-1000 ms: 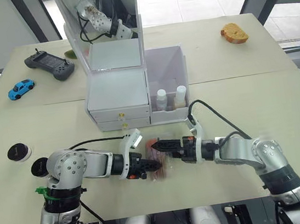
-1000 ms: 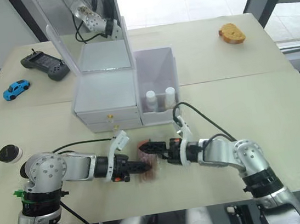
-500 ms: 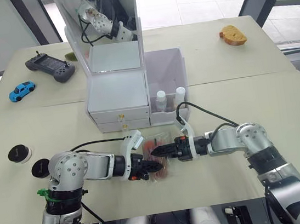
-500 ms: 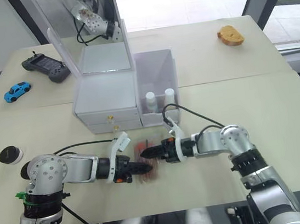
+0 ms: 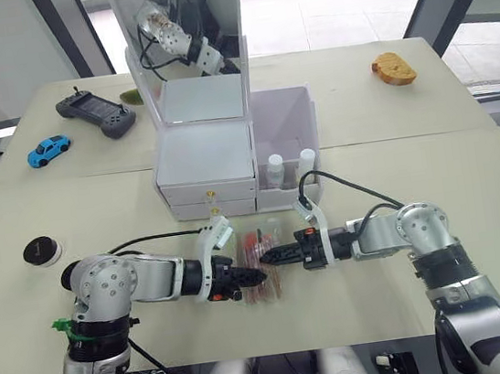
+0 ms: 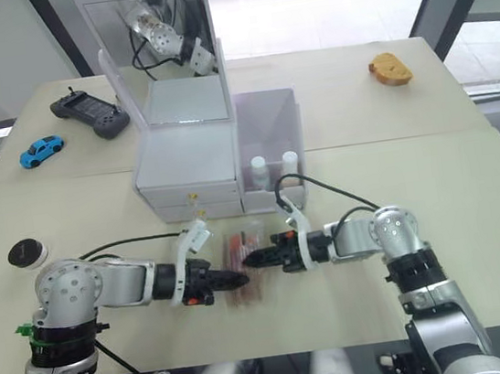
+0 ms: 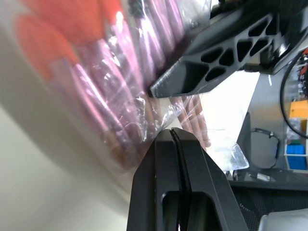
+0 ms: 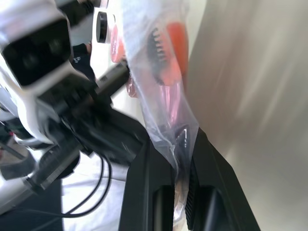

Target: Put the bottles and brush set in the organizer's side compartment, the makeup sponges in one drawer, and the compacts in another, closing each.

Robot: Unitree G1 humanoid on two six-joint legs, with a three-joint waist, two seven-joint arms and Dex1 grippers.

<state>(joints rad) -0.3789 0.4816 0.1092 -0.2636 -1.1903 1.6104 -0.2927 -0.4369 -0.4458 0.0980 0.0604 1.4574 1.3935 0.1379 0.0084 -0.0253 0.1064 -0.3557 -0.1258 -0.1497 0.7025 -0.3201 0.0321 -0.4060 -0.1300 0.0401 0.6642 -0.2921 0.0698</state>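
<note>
In the left eye view, the flat clear plastic pouch of brushes with orange-brown handles (image 5: 261, 254) is seen lying on the cream desk (image 5: 470, 176), just in front of the white plastic organizer with upright mirror lid and 2 gold-knobbed drawers (image 5: 205, 168). The left gripper (image 5: 251, 279) and the right gripper (image 5: 273, 256) meet at the pouch from opposite sides. 2 small white-capped bottles (image 5: 290, 168) stand in the translucent side compartment (image 5: 286, 141). A round black-topped compact with a white rim (image 5: 41, 250) sits well off to the left; a blue toy car (image 5: 49, 150), a dark handheld controller (image 5: 96, 112) and an orange-brown object (image 5: 393, 68) lie along the far part of the desk.

In the left wrist view, the left jaws are seen clenched together at the pouch's plastic edge (whether film is caught between them cannot be told), with the other gripper's black finger just beyond.

In the right wrist view, the right jaws are seen grasping the pouch, its clear film pinched between them.
</note>
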